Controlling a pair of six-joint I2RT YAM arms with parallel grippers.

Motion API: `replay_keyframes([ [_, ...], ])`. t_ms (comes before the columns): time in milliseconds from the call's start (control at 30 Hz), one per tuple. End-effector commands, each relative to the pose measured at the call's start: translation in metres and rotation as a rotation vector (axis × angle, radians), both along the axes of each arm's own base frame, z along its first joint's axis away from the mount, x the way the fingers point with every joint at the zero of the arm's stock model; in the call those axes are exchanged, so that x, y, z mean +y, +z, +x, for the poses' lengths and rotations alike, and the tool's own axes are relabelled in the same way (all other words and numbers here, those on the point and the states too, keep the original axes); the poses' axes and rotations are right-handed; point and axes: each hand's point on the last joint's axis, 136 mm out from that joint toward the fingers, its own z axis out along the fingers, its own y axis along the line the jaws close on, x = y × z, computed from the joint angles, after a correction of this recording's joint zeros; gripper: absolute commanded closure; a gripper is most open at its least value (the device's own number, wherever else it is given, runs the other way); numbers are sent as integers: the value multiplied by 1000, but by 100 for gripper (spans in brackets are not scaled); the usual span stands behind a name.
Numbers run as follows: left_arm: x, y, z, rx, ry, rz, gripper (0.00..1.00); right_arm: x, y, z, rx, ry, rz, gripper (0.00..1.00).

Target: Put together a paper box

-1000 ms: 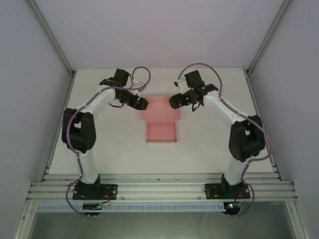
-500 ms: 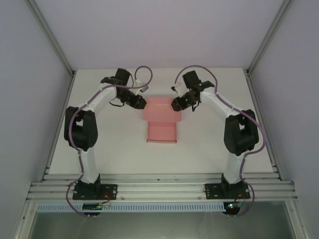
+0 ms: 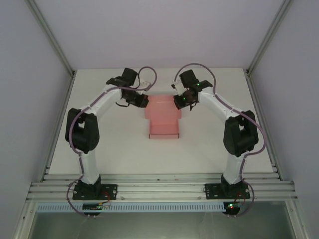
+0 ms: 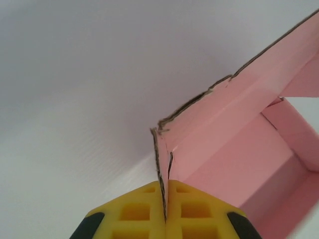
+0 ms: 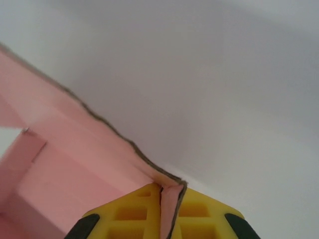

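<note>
Jaws on both arms are closed tight on the paper box (image 3: 162, 119) - each pair pinches a thin wall of pink card at one of its far corners. Seen from the left wrist, the left jaws' two yellow pads (image 4: 144, 215) press together with only the raw brown-edged rim of the card between them. The upright wall rises from the pinch to a corner, and from there the box (image 4: 239, 149) runs off to the right, its inside open to the camera with a folded flap standing along the far side. Seen from the right wrist, the right jaws' yellow pads (image 5: 199, 216) grip a doubled fold of card at the matching corner, and the box (image 5: 60, 164) spreads away to the left, its long wall climbing toward the upper left edge of the view. From above, the box sits in the middle of the white desk (image 3: 109, 149), a little toward the far side, with a wider part at the far end and a narrower part nearer the arm bases. The left arm (image 3: 99, 102) curves in from the left and meets the far-left corner of the wide part - the right arm (image 3: 219, 104) mirrors it, reaching the far-right corner. The two wrists face each other across the box's far end, with the pink card between them, and the near part of the box lies free of both arms.
</note>
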Motion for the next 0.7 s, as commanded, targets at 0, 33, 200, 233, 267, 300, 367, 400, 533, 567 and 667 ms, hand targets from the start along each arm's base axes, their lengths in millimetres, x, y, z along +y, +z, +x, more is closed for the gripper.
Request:
replay_keyframes([
  [0,11,41,14,-157,215,47,100,-18,35,20,-156,-259,-8,92],
  [33,9,45,14,-166,247,44,100,-19,39,23,-189,-317,-4,92],
  [200,2,58,12,-194,368,-21,100,-8,56,29,-302,-507,124,89],
  [233,-2,63,16,-219,381,-59,100,-9,59,32,-328,-548,166,89],
  [267,-1,62,20,-228,411,-78,100,-6,62,35,-355,-571,217,87],
  [300,-2,61,23,-241,422,-94,100,-4,63,38,-390,-587,262,86],
  [367,-5,57,29,-249,430,-106,100,4,60,39,-413,-597,345,88],
  [400,-7,53,32,-253,431,-107,100,-1,60,42,-438,-649,363,88],
  [533,-16,40,42,-223,460,-145,100,-2,51,44,-474,-715,377,91],
  [567,-18,38,44,-219,470,-160,100,2,49,44,-473,-703,398,92],
  [667,-23,34,48,-220,467,-187,100,6,46,45,-497,-710,417,93],
])
